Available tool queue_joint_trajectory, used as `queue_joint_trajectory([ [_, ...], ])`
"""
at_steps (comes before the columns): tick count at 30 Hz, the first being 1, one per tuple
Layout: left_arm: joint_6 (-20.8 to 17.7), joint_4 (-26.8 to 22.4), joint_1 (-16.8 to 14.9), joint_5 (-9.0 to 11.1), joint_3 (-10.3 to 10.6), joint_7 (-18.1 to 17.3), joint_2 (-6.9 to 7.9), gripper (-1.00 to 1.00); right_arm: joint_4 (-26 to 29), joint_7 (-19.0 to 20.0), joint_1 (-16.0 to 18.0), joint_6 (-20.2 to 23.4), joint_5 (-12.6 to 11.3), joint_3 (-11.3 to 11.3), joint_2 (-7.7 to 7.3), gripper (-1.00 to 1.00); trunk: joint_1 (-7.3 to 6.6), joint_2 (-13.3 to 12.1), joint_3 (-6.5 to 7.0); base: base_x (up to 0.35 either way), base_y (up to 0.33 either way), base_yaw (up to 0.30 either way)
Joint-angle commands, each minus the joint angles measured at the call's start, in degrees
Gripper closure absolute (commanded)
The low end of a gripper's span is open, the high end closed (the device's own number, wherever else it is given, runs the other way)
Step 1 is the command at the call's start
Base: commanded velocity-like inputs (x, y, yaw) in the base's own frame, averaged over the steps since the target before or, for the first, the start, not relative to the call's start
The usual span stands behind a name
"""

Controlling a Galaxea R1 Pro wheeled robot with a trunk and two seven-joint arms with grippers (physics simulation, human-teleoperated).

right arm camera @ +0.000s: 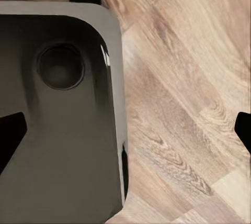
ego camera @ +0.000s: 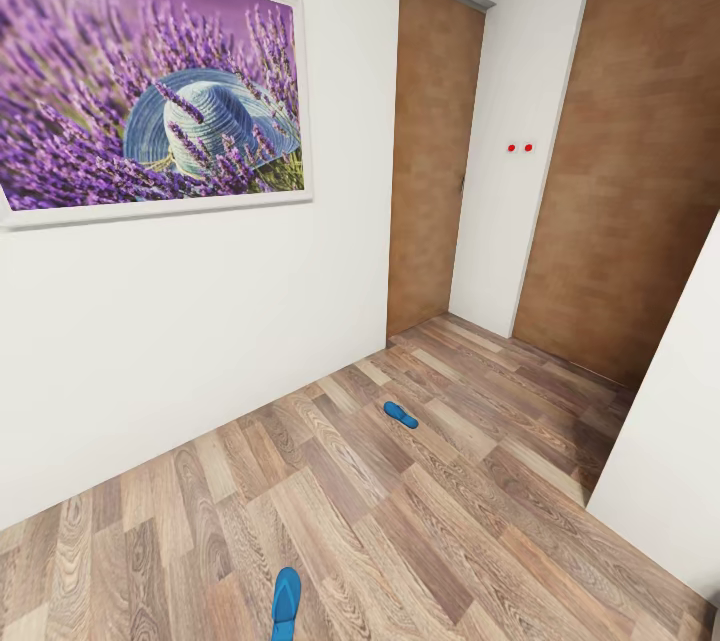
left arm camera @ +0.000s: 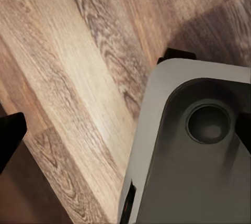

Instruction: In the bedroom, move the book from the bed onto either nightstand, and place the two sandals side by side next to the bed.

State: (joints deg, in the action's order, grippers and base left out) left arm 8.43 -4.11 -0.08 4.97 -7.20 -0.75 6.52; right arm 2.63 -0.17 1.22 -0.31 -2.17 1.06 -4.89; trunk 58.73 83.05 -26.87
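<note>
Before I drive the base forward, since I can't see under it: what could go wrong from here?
The near sandal lies on the floor at the head view's bottom edge, so rolling ahead could run over or push it. The far sandal lies well apart and angled differently, so pairing needs two pickups. The white wall corner on the right may catch the base when turning.

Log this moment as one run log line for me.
scene: bedroom floor, two closed doors | sandals: near sandal and far sandal lying apart | book, bed: unseen | grippers: empty, over floor beside robot base
</note>
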Motion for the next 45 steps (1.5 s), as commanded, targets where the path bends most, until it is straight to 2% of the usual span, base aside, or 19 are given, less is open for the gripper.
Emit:
queue_joint_trajectory([
  [1,0.1,0.0,0.0,0.5,0.0,-0.1,0.0,-1.0,0.0,0.0,0.0,0.0,-0.2,0.1,-0.01,-1.0,0.0,0.0,-0.05,0.0,0.0,0.0],
  [6,0.0,-1.7,0.0,1.6,-0.9,-0.1,0.49,-1.0,4.1,-0.1,0.0,0.0,-1.8,0.4,-0.85,-1.0,0.0,0.0,-0.05,0.0,0.0,0.0],
  [17,-0.4,-3.9,-0.2,2.4,-1.3,0.0,0.14,-1.0,11.4,-0.6,0.0,-0.1,-2.5,0.7,-1.84,-1.0,0.0,0.0,-0.05,0.0,0.0,0.0],
  [22,-1.7,-6.7,-0.3,4.9,-1.3,0.1,-0.01,-1.0,15.8,-1.4,0.0,0.1,-3.7,1.0,-2.04,-1.0,0.0,0.0,-0.05,0.0,0.0,0.0],
  [23,-1.7,-6.7,-0.3,4.9,-1.3,0.1,-0.01,-1.0,15.8,-1.4,0.0,0.1,-3.7,1.0,-2.04,-1.0,0.0,0.0,-0.05,0.0,0.0,0.0],
  [28,-6.3,-10.6,-0.3,9.0,-1.3,0.0,-0.01,-1.0,20.3,-2.6,0.1,0.4,-6.5,1.1,-2.15,-1.0,0.0,0.0,-0.05,0.0,0.0,0.0],
  [32,-11.0,-14.4,-0.5,11.2,-1.2,0.0,0.13,-1.0,23.8,-3.8,0.1,0.5,-9.3,1.2,-2.21,-1.0,0.0,0.0,-0.05,0.0,0.0,0.0],
  [37,-15.3,-20.0,-0.8,12.3,-1.2,0.1,0.32,-1.0,27.7,-5.4,0.2,0.6,-11.8,1.2,-2.31,-1.0,0.0,0.0,-0.05,0.0,0.0,0.0],
  [45,-18.0,-29.2,-0.9,13.1,-1.3,0.3,0.24,-1.0,32.5,-6.3,0.3,0.2,-13.0,1.2,-2.31,-1.0,0.0,0.0,-0.05,0.0,0.0,0.0],
])
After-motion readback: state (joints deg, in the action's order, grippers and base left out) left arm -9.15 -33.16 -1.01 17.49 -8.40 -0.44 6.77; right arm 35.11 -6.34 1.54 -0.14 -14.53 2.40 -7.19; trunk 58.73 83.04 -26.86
